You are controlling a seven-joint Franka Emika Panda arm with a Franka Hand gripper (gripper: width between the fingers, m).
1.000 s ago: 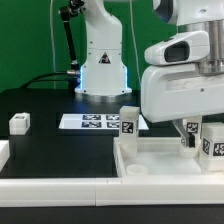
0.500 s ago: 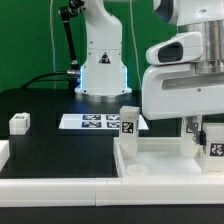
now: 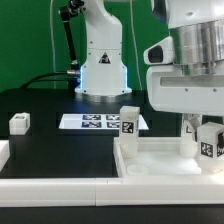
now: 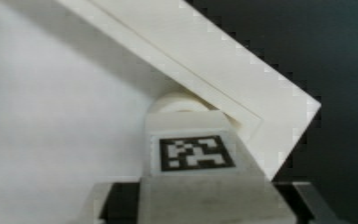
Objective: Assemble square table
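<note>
**A:** Why is the tool (image 3: 203,134) down so low over the table top (image 3: 155,152)?

**B:** It is clamped on a leg (image 4: 197,150), with a finger flat against each side and the leg's tag facing the wrist camera. Holding the leg upright lets its end meet the top squarely, so I judge it is being seated at that corner.

**A:** Where does the leg sit relative to the tool?

**B:** Straight between the jaws, at six o'clock beneath the palm. It is tucked close into the angle of the raised rim, but I cannot tell whether it touches the floor of the top.

**A:** And the others?

**B:** In the exterior view a second leg (image 3: 129,121) stands upright at another corner, about nine o'clock from the held one. A third leg (image 3: 20,122) sits alone on the dark surface (image 3: 60,150), farther out toward nine o'clock and well apart
</note>
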